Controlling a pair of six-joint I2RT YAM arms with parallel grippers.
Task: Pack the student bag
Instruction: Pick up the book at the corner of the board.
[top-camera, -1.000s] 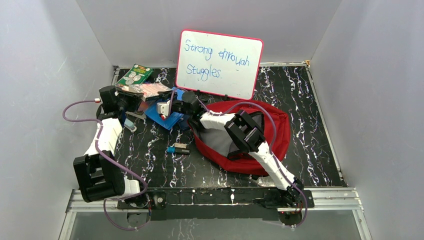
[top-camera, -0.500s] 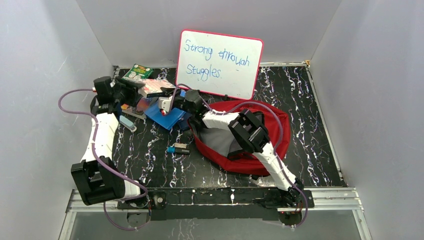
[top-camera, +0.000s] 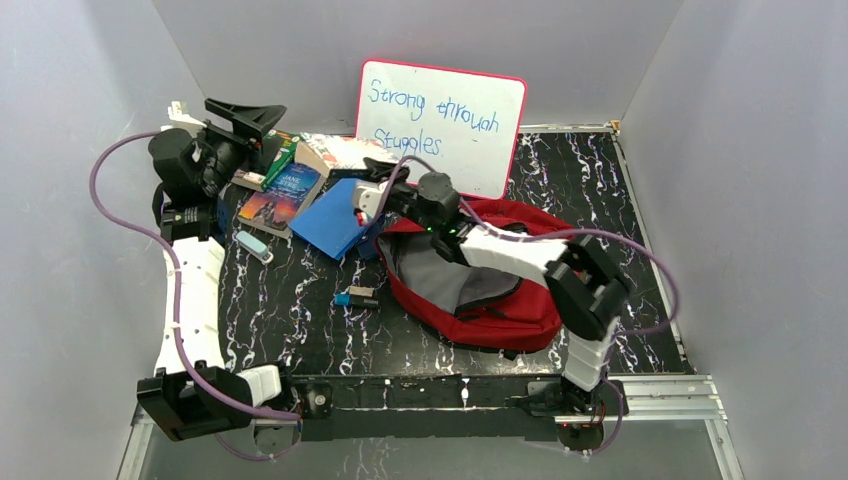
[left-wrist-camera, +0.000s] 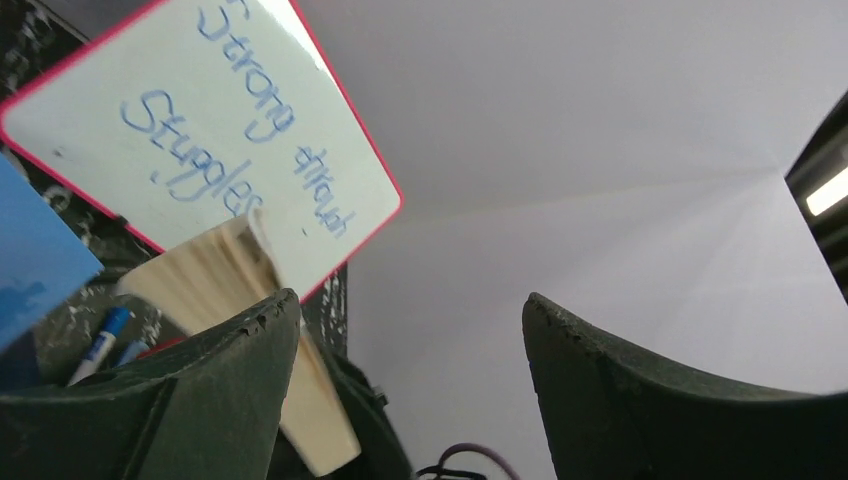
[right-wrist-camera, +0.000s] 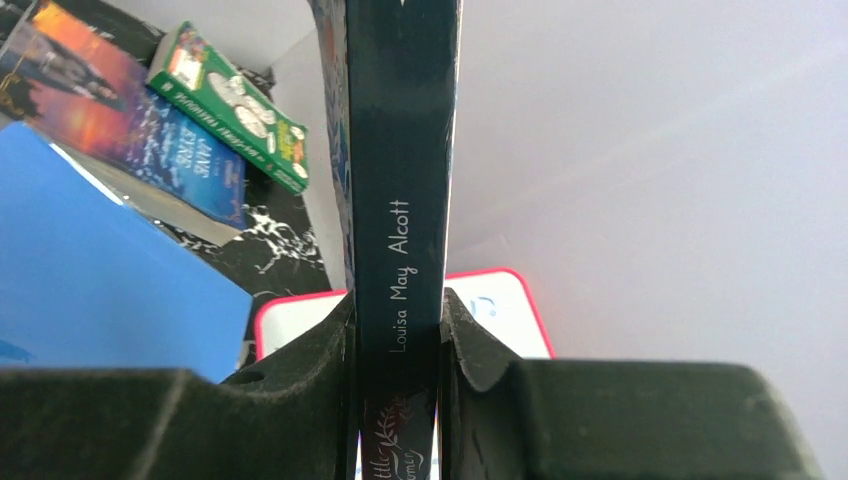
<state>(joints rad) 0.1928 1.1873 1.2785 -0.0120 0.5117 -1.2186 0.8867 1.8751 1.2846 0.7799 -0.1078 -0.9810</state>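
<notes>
Counter (top-camera: 620, 200): black marbled top, clutter at back left. Bag (top-camera: 520, 310), red, lies right of centre with its mouth gaping to the left and grey lining showing. The right arm reaches across its rear edge. Whiteboard (top-camera: 440, 125) stands against the back wall. Blue folder (top-camera: 335, 222) lies just left of the bag mouth, with a dark paperback (top-camera: 282, 195) beside it and a green book (right-wrist-camera: 230, 105) further back. A marker (top-camera: 355, 298) lies beside a small beige block, left of the bag's front.

Change over the last second — a hand-over. The novel (right-wrist-camera: 400, 200) was in the left pincer (top-camera: 245, 112). Now the right pincer (right-wrist-camera: 395, 310) is clamped across it, spine toward the wrist camera and a pad on either side. The left has let go, jaws wide with nothing between, and its arm has lifted to the back-left corner.

Meaning: the novel is now on the bag's side of the counter, not yet inside. Folder, other books and marker are all still out — packing looks early.
</notes>
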